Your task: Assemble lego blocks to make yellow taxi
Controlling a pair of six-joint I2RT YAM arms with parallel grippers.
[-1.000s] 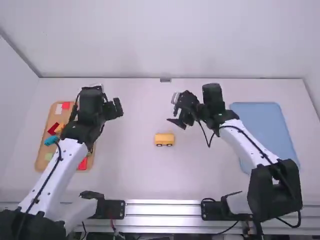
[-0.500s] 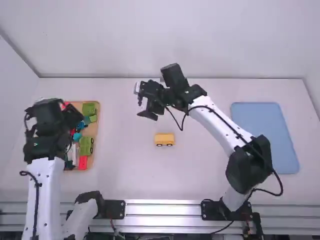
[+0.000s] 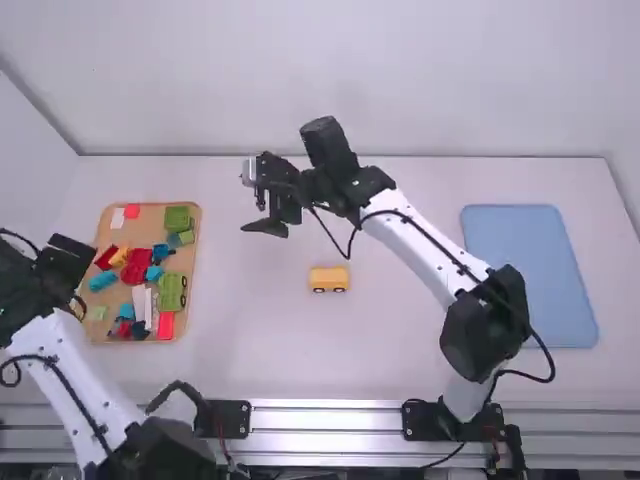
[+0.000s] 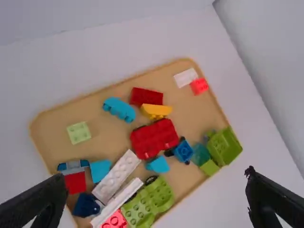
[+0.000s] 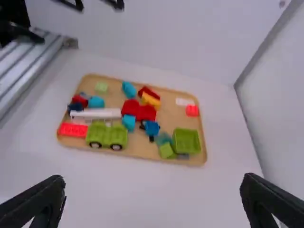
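Observation:
Alone on the table stands a yellow block vehicle with dark wheels (image 3: 328, 279). Left of the tray, near the left edge in the high view, is my left gripper (image 3: 62, 265); in the left wrist view my left gripper (image 4: 156, 175) is open and holds nothing, tray beyond it. My right gripper (image 3: 250, 200) hangs above the table, behind and left of the yellow vehicle; seen from its wrist, the right gripper (image 5: 154, 178) is open with nothing between its fingers. A yellow curved block (image 4: 156, 110) lies in the tray beside red blocks (image 4: 153, 137).
The wooden tray (image 3: 147, 228) at the left holds several blocks, among them a green wheeled base (image 3: 172, 291), white bars (image 4: 116, 175) and blue pieces (image 4: 118, 109). A blue mat or tray (image 3: 530, 270) lies at the right. Metal rails (image 3: 325, 420) run along the near edge.
The left arm has swung left, off the tray, uncovering the blocks. The right gripper has moved left and higher. The yellow vehicle has stayed in place.

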